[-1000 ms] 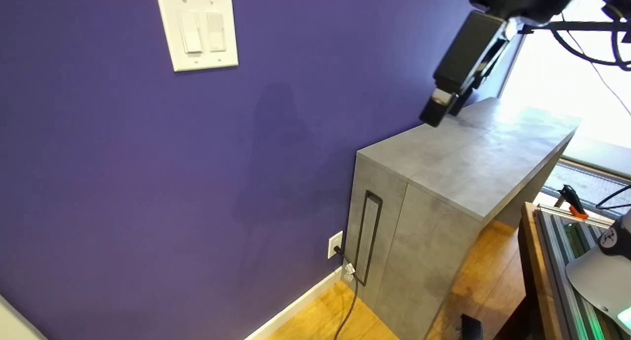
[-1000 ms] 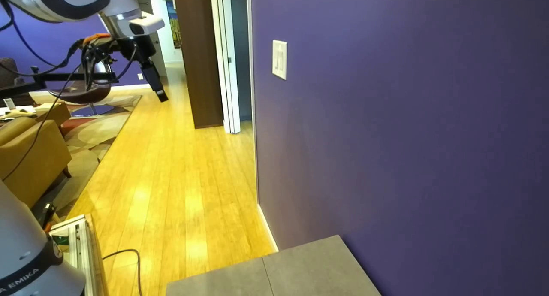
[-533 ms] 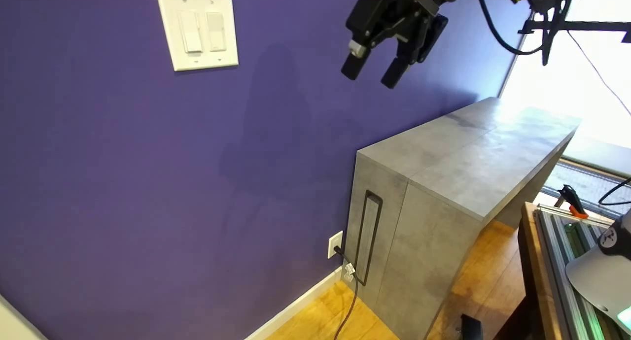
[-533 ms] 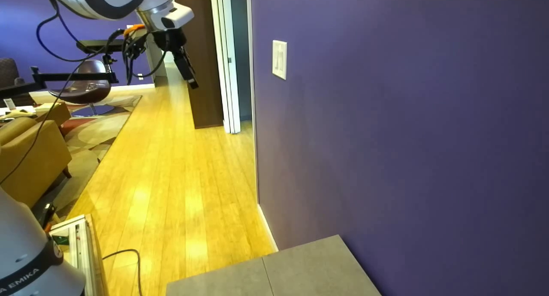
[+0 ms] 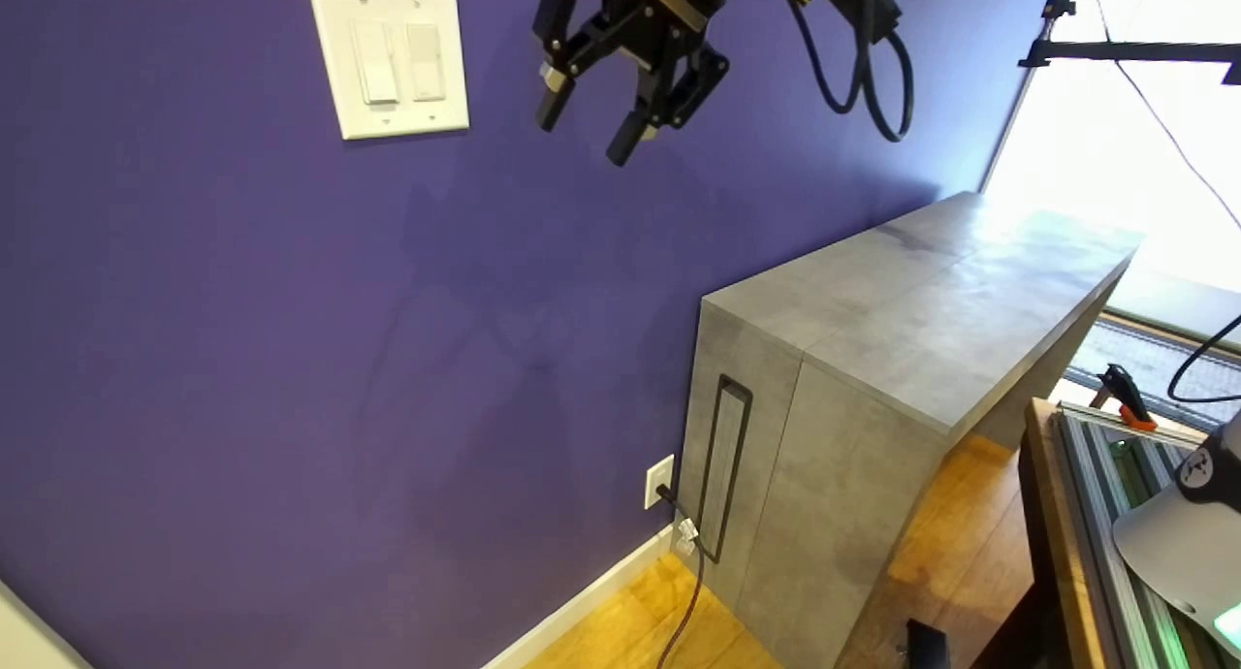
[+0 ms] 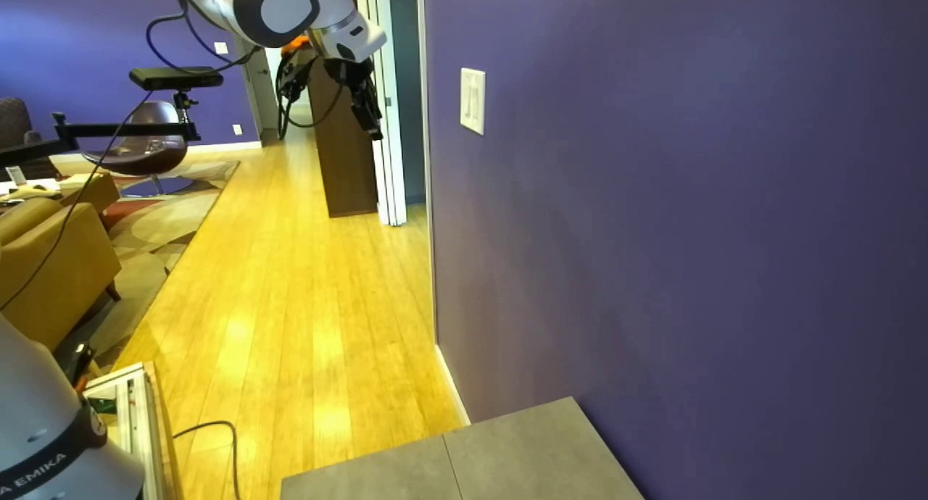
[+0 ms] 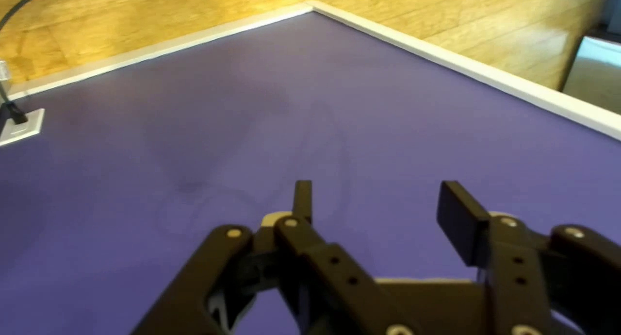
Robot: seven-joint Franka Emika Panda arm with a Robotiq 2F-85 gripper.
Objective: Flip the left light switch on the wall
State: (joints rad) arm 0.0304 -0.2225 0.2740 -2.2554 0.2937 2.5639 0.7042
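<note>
The left light switch (image 5: pixel 375 63) is the tall white left-hand paddle in a white double plate (image 5: pixel 427 121), high on the purple-blue wall (image 5: pixel 242 359). The plate also shows in an exterior view (image 6: pixel 473 101), where its paddles are small. My gripper (image 5: pixel 588 134) is open and empty, to the right of the plate and apart from it, fingers pointing down. In an exterior view my gripper (image 6: pixel 375 134) hangs out from the wall. In the wrist view the gap between my fingers (image 7: pixel 378 199) shows only wall (image 7: pixel 242 131); the switch is out of view there.
The right-hand twin paddle (image 5: pixel 425 62) sits beside the left one. A grey cabinet (image 5: pixel 863 301) stands against the wall. A small outlet (image 5: pixel 659 480) with a plugged cord is low on the wall. Cables (image 5: pixel 877 87) hang from my arm. A camera bar (image 6: pixel 123 130) stands behind the arm.
My gripper has moved along the wall toward the switch plate, leftward in one exterior view and rightward in the other. It has turned, so both fingers now show apart. The paddles look the same.
</note>
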